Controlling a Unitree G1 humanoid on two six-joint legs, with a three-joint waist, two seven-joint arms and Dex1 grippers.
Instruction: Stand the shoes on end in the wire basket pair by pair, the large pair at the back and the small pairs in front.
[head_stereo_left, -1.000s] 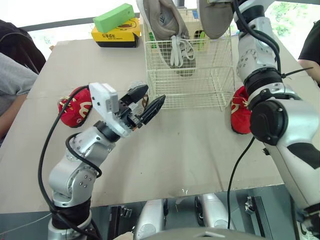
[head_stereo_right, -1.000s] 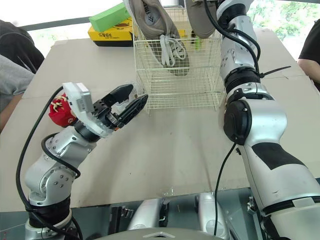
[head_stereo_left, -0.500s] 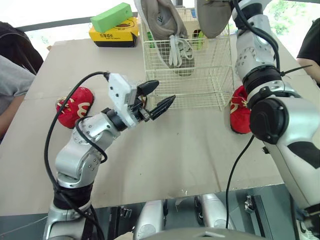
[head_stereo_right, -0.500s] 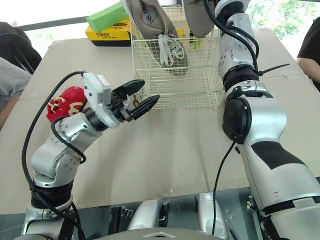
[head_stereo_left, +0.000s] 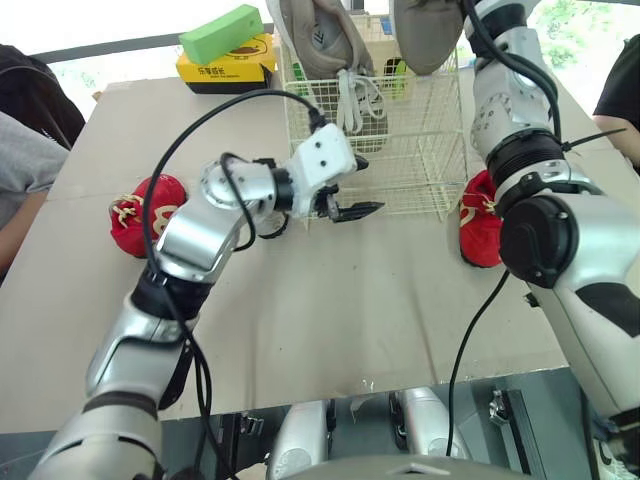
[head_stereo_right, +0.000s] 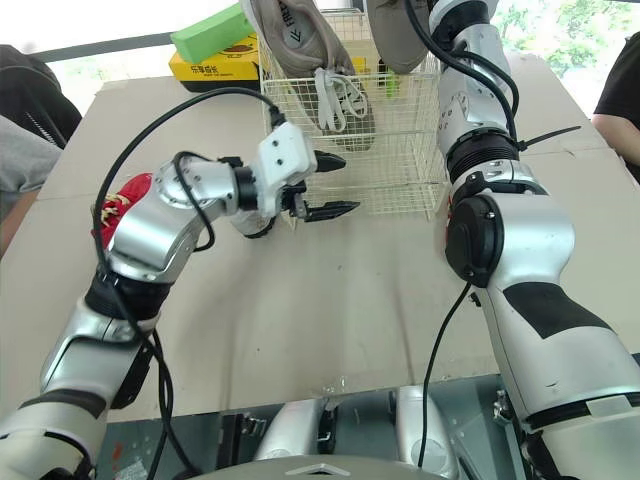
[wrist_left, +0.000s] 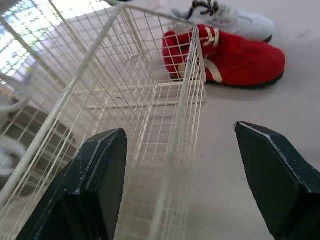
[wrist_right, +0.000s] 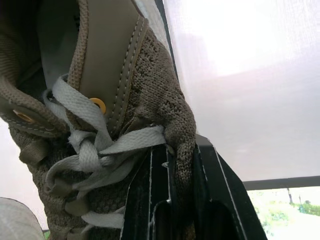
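My left gripper (head_stereo_left: 362, 187) swings in to the basket (head_stereo_left: 420, 150) front, spread apart, empty. Right gripper (wrist_right: 175, 200) stays clamped on grey shoe (wrist_right: 115, 100); I'm probably bracing the basket.

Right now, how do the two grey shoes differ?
The left grey shoe stands on end inside the wire basket, free of any gripper. The right grey shoe hangs at the basket's top, clamped in the right gripper. Same colour and size: one large pair.
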